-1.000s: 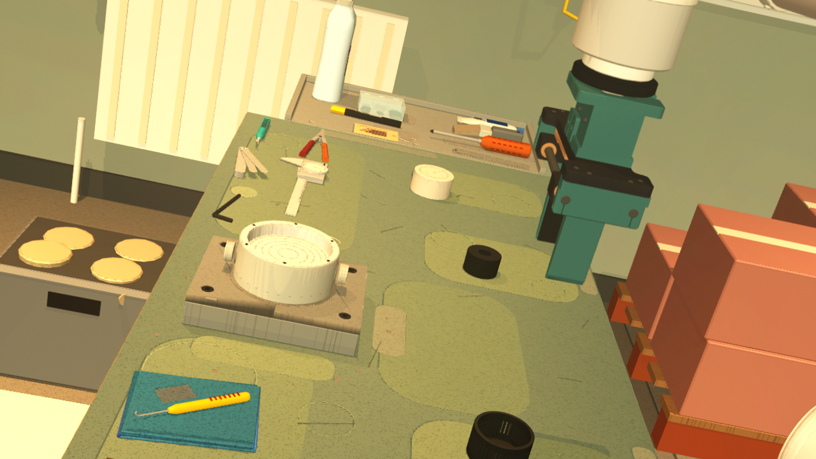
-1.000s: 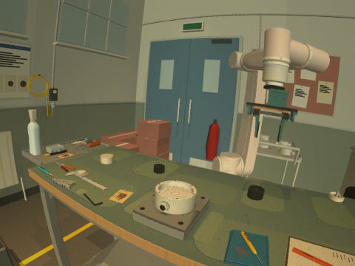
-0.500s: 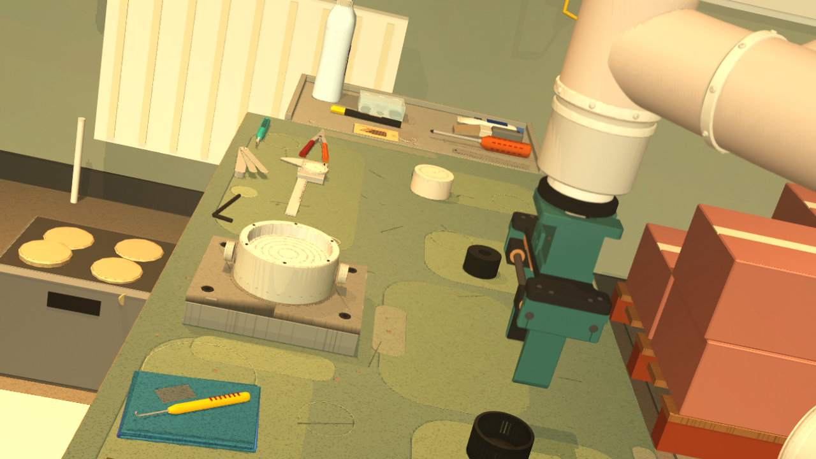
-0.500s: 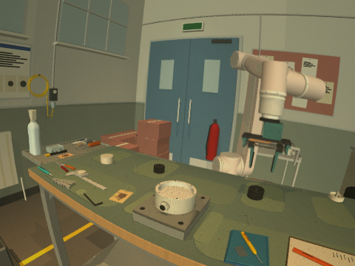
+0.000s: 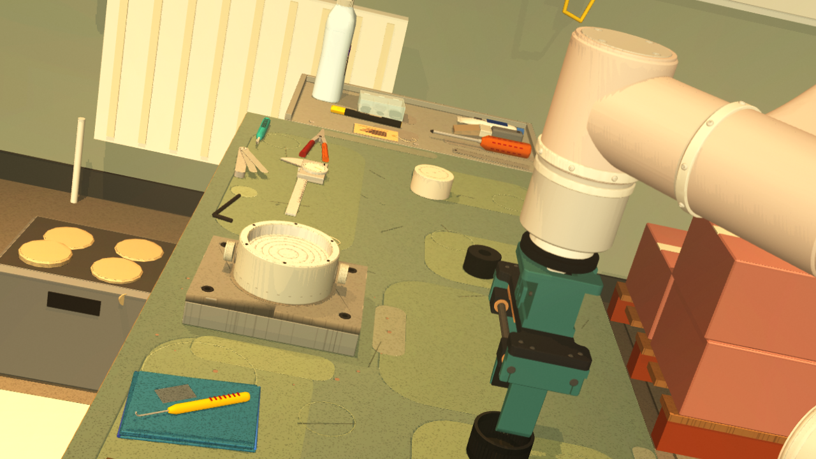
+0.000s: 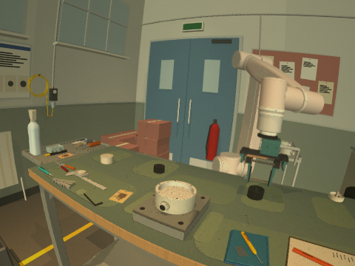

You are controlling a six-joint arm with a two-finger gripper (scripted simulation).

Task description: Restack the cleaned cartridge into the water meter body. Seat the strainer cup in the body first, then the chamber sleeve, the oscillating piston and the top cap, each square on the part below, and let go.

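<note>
The cream water meter body (image 5: 284, 261) (image 6: 175, 197) sits on a grey fixture plate left of the bench centre, with a ringed, perforated cup visible inside it. A black ribbed ring (image 5: 499, 437) (image 6: 255, 192) stands at the near right of the bench, and my gripper (image 5: 505, 425) (image 6: 259, 180) hangs just above it, open and empty. A second black ring with a centre hole (image 5: 482, 261) (image 6: 159, 168) lies further back. A cream disc (image 5: 432, 181) (image 6: 107, 158) rests toward the far end.
A tray (image 5: 416, 128) of pens, a screwdriver and a white bottle (image 5: 335, 51) lines the far end. Pliers, calipers and a hex key (image 5: 226, 206) lie behind the body. A blue mat with a yellow pick (image 5: 191, 409) sits near. Red boxes (image 5: 724, 319) stand right.
</note>
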